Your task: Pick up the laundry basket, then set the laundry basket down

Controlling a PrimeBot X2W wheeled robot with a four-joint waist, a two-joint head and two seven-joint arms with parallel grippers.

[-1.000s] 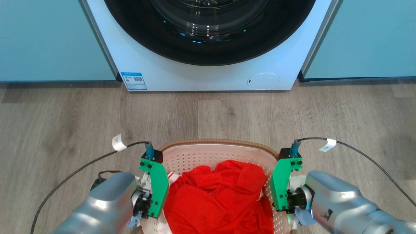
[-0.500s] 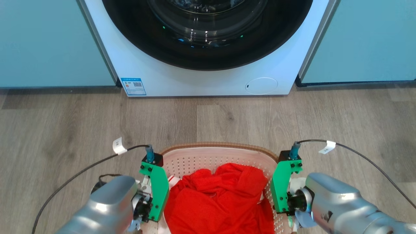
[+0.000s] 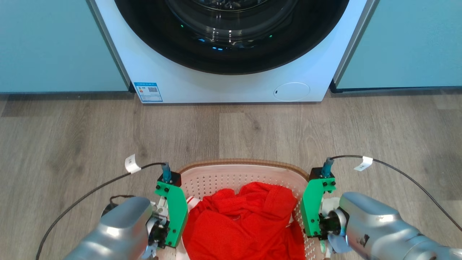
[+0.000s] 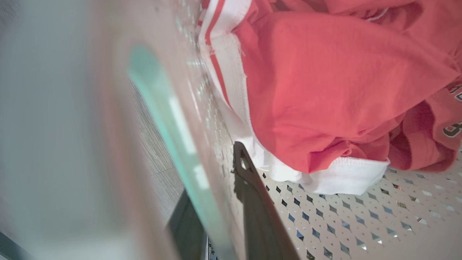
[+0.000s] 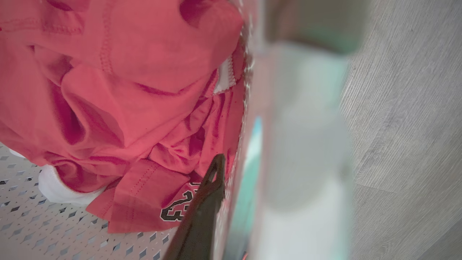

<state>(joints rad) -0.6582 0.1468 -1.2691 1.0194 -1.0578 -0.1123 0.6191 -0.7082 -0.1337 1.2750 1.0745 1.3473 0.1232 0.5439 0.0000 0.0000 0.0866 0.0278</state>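
The floor (image 3: 72, 137) is grey-brown wood-look planking. At its far edge a white washing machine (image 3: 223, 86) stands between 2 teal units, the left cabinet (image 3: 54, 43) and the right cabinet (image 3: 415, 43). Near the floor's near edge is the laundry basket (image 3: 245, 161); whether it touches the planks cannot be told.

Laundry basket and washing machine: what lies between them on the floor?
Only bare wood-look floor, as the head view shows; nothing stands between the laundry basket and the washing machine.
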